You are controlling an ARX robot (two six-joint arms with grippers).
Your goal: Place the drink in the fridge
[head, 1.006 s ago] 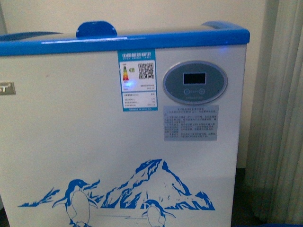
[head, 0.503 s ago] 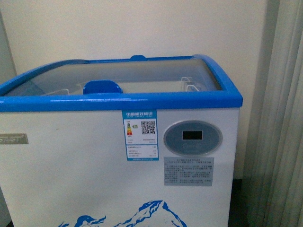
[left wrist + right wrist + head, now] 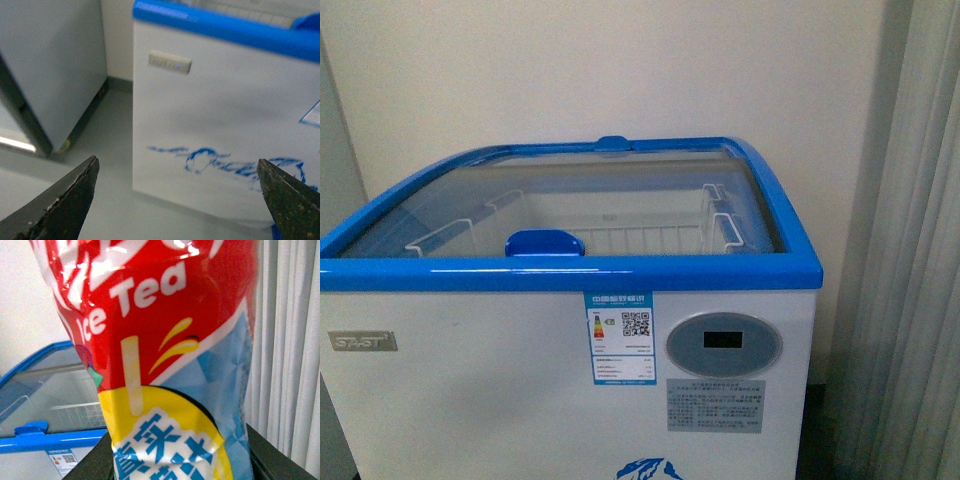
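Observation:
The fridge is a white chest cooler with a blue top rim, curved glass lids and an oval grey display. It fills the front view, where neither gripper shows. A blue lid handle sits at the front rim, and the lids look closed. My right gripper is shut on the drink, a bottle with a red, yellow and light-blue "Ice Tea" label, held upright close to the camera. The cooler lies beyond it. My left gripper is open and empty, low in front of the cooler's front wall.
A white wire basket hangs inside the cooler under the glass. A tall grey cabinet stands beside the cooler, with grey floor between them. A pale curtain hangs to the cooler's right, also in the right wrist view.
The front view has risen. The cooler's glass lids and inner basket have come into view, and the penguin-and-mountain graphic has dropped almost out of frame.

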